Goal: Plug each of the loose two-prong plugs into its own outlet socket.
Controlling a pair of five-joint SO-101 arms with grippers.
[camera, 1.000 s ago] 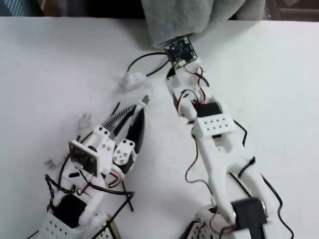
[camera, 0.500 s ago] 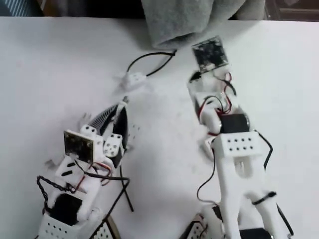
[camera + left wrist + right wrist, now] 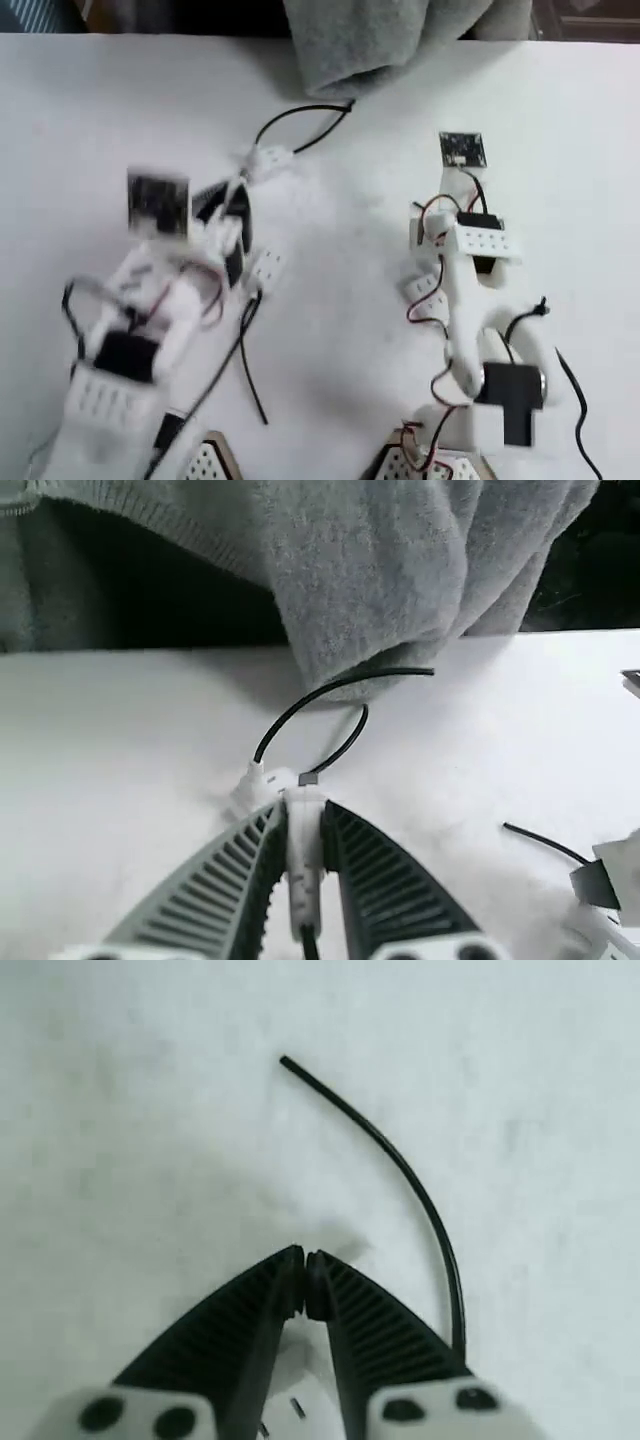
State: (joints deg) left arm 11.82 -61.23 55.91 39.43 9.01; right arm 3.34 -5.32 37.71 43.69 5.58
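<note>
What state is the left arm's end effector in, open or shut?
Shut. The left end effector clamps a small white plastic plug; its grey ribbed fingers press against both of the plug's sides.

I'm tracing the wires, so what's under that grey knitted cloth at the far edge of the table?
A black cable looping from the white connector reaches the hem of the grey cloth. The cloth covers whatever lies beneath, so I cannot tell whether the cable continues there.
</note>
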